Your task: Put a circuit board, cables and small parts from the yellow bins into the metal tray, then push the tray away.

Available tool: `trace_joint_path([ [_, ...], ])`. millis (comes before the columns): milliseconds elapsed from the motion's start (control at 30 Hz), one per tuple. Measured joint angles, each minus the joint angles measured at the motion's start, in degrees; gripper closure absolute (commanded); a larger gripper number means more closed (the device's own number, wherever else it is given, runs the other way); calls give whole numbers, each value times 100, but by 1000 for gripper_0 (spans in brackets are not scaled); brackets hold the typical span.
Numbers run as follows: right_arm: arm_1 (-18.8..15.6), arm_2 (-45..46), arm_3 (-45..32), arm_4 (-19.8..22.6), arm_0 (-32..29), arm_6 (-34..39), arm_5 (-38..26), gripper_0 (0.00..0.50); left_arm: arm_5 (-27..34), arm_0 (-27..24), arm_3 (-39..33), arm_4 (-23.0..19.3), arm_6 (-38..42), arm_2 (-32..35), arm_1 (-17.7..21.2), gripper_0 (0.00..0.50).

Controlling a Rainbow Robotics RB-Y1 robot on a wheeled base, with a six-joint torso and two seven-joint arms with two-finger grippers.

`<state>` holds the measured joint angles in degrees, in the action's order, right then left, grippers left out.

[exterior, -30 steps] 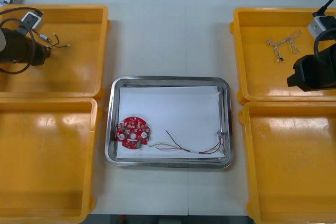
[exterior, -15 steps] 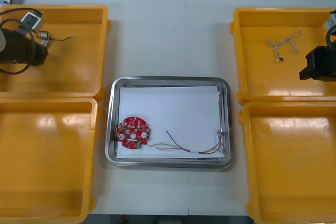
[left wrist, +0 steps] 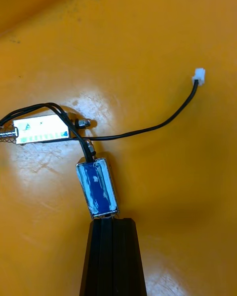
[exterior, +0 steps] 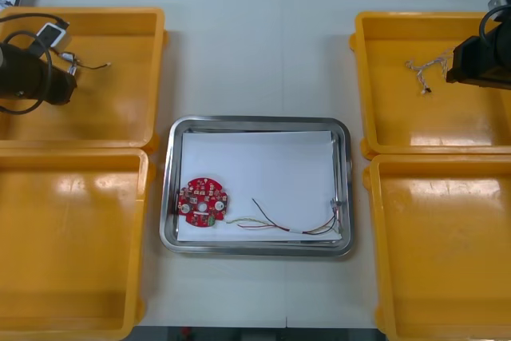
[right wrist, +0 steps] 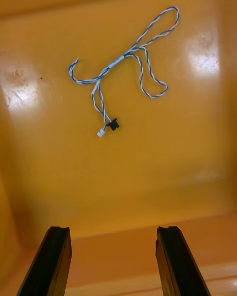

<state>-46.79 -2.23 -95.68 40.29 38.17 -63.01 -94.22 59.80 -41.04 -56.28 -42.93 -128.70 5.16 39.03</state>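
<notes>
The main risk is on the left side. The small metal part (left wrist: 98, 187), wrapped in blue, lies right at the tips of the left gripper (left wrist: 111, 222), whose fingers are pressed together. Whether they pinch its end, I cannot tell. The black cable (left wrist: 148, 126) ties this part to a second, silver part (left wrist: 42, 128). A lift may therefore drag both, or the part may slip off and drop back into the bin.

On the right, the twisted blue and white cable (right wrist: 123, 64) is thin, flat and looped. Fingers that close beside it would catch nothing, or only one loop.

The left arm reaches over the far left bin (exterior: 120, 117), at 10 o'clock from the metal tray (exterior: 169, 197). The right arm is over the far right bin (exterior: 399, 117), at 2 o'clock. The right gripper (right wrist: 112, 229) is released, fingers well apart, pointing down at the cable but not touching it.

In the tray, the circuit board (exterior: 202, 201) lies near the 8 o'clock corner, and the red and yellow cable (exterior: 279, 223) lies toward 5 o'clock.
</notes>
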Motion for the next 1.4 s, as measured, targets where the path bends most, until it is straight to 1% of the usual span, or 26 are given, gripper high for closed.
trace_joint_path([
  [133,45,-43,138,-113,9,-96,282,0,303,-19,-2,-27,0,89,3,500],
  [233,66,-129,248,-243,9,-370,641,0,575,-19,-5,-35,0,194,3,500],
  [400,76,-391,603,-470,35,-382,1237,0,1198,-17,-79,-37,0,401,3,500],
  [567,207,-559,1091,-611,121,-383,1817,0,1852,53,-480,-38,0,657,3,500],
  [733,371,-751,1531,-812,274,-383,2191,0,2129,186,-956,-38,0,771,3,500],
  [867,497,-844,1821,-910,372,-386,2490,0,2167,204,-1009,-79,0,773,3,496],
  [933,569,-856,1981,-960,412,-395,2632,0,2167,204,-1024,-108,0,774,3,412],
  [1000,641,-861,2152,-992,445,-474,2832,0,2167,204,-1068,-109,0,778,3,231],
  [1033,672,-867,2240,-1003,458,-539,2953,0,2166,204,-1092,-108,0,787,3,164],
  [1067,701,-882,2329,-1011,471,-576,3080,0,2161,204,-1115,-107,0,800,3,53],
  [1100,726,-900,2409,-1024,480,-601,3201,0,2153,204,-1136,-104,0,814,3,0],
  [1200,785,-950,2594,-1042,488,-676,3418,0,2102,203,-1166,-26,1,843,3,0],
  [1400,815,-1075,2669,-1168,488,-678,3487,0,2088,203,-1170,69,3,849,3,0],
])
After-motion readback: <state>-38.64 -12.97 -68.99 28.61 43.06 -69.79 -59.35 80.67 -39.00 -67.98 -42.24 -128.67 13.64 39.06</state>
